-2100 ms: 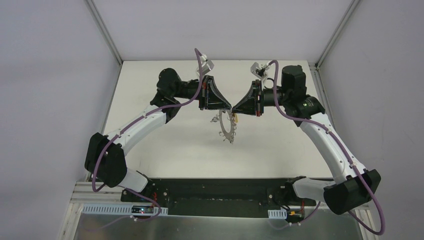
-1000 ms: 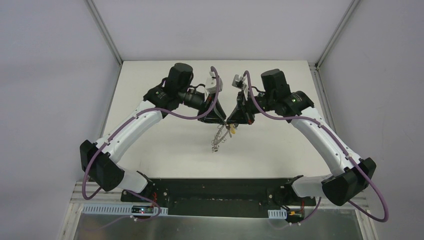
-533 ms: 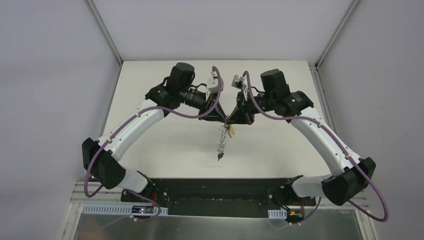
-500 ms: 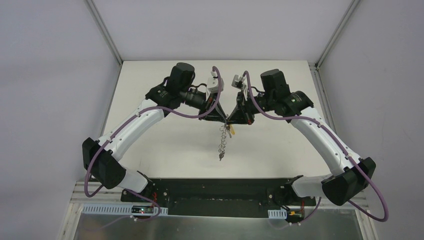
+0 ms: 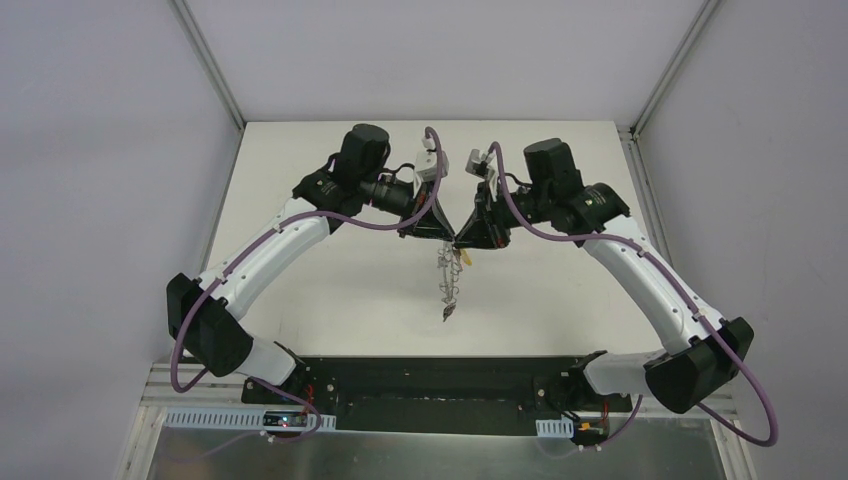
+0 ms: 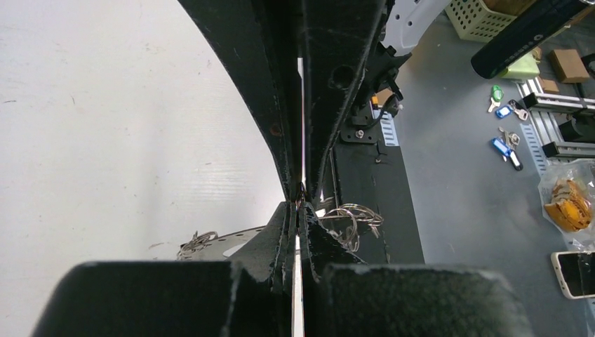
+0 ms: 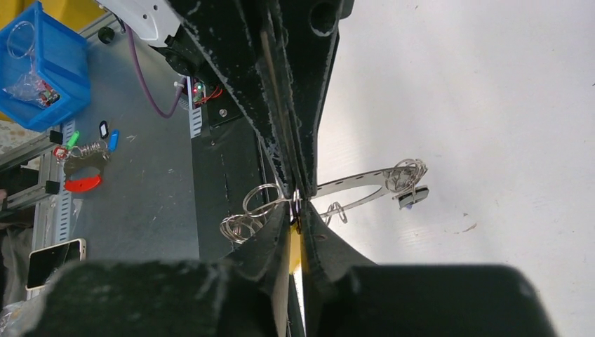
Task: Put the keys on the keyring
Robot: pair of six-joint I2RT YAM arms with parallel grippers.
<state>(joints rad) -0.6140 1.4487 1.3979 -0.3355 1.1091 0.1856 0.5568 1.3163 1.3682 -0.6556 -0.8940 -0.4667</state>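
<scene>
The left gripper (image 6: 297, 210) has its fingers pressed together on the top edge of the keyring (image 6: 235, 242); only a thin line of light is between them. Tip to tip against it, the right gripper (image 7: 295, 209) is closed too. A yellow key (image 7: 295, 256) shows as a narrow strip between its fingers, so it seems clamped on this key. Both pairs of jaws meet at one point above the table (image 5: 330, 290). From this point the keyring hangs down, seen on its edge in the top view. Just beside the jaws, on both sides, are wire loops (image 6: 354, 216) of the rim. At the end of the ring farthest from the jaws is one more bunch of loops with a dark key (image 7: 411, 199). Well apart from the jaws, beyond the table edge, lie spare keys (image 6: 504, 144) and a blue bin (image 7: 38, 70).
</scene>
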